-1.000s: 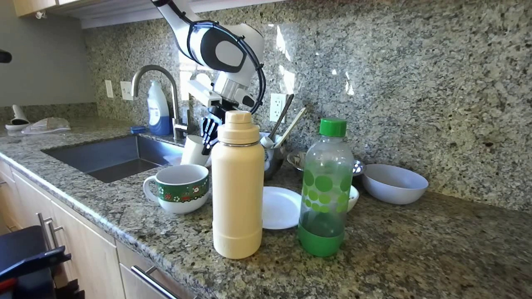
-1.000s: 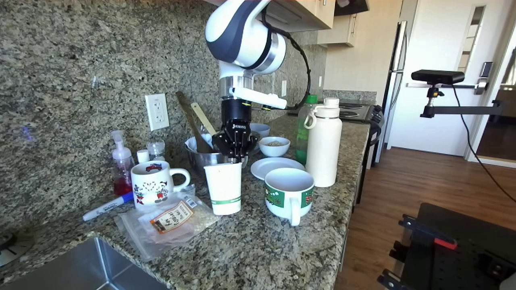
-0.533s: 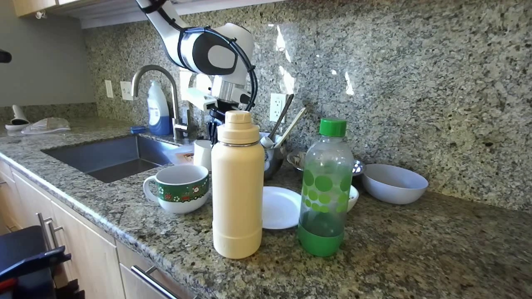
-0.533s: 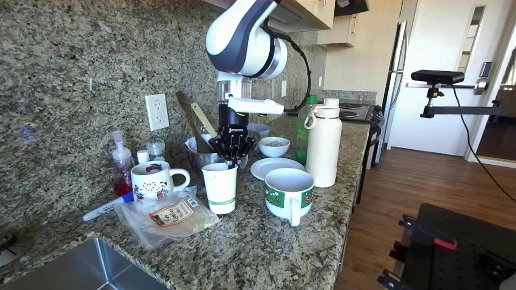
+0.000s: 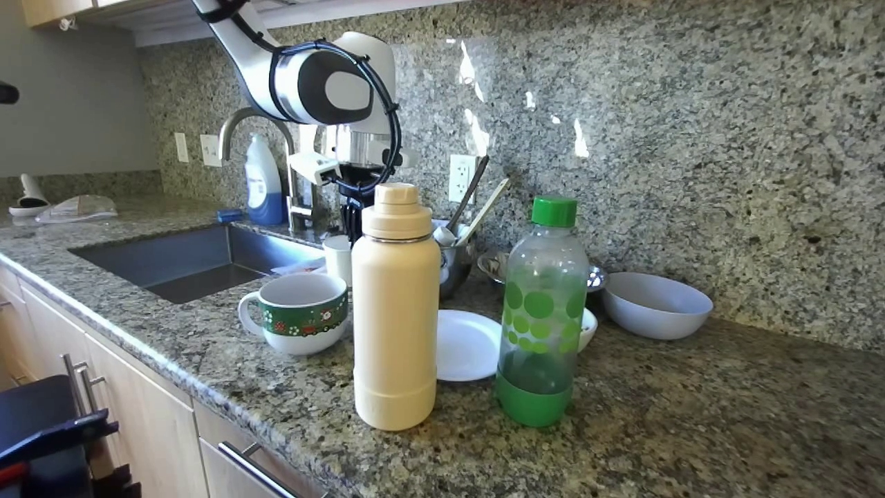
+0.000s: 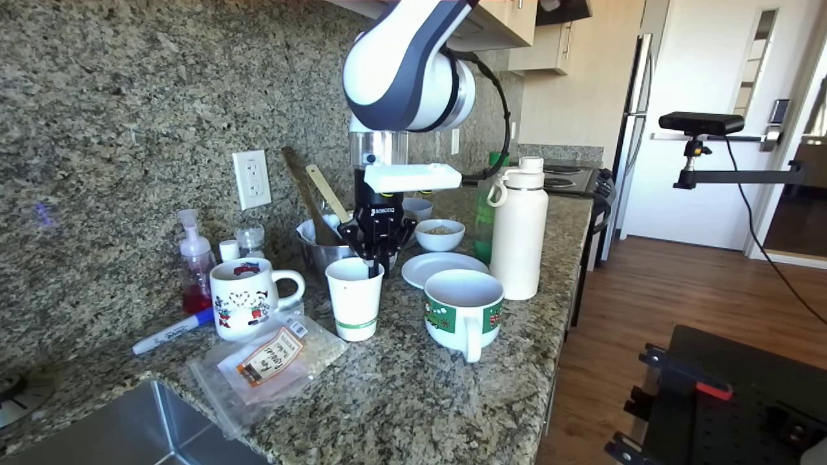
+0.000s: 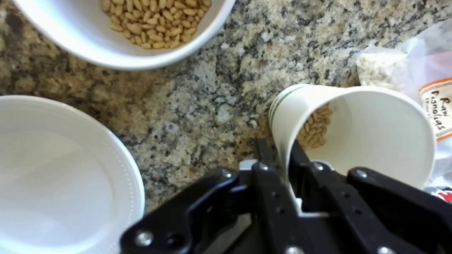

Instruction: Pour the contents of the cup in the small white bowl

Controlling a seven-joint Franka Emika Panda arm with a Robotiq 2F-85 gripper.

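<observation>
The white paper cup (image 6: 354,303) is upright beside the plastic bag; it also shows partly behind the flask in an exterior view (image 5: 337,261). In the wrist view the cup (image 7: 374,137) holds some pine nuts at its bottom. My gripper (image 7: 280,148) straddles the cup's near wall, one finger inside and one outside; a narrow gap shows by the outer fingertip. The cup's base touches the counter. The small white bowl (image 6: 439,240) stands farther off with pine nuts in it; the wrist view shows its rim (image 7: 120,63). In an exterior view the bottle partly hides this bowl (image 5: 588,330).
A flat white dish (image 6: 429,268) and a green-patterned big cup (image 6: 462,310) stand near the cup. The cream flask (image 5: 394,332) and green bottle (image 5: 539,332) stand beyond. A metal bowl with utensils (image 6: 323,258), a mug (image 6: 242,300), a nut bag (image 6: 284,361) and the sink are close.
The cup has turned with my gripper from tilted to upright. The hand has swung to vertical, and the forearm has moved left in an exterior view. The nut bag has shifted slightly.
</observation>
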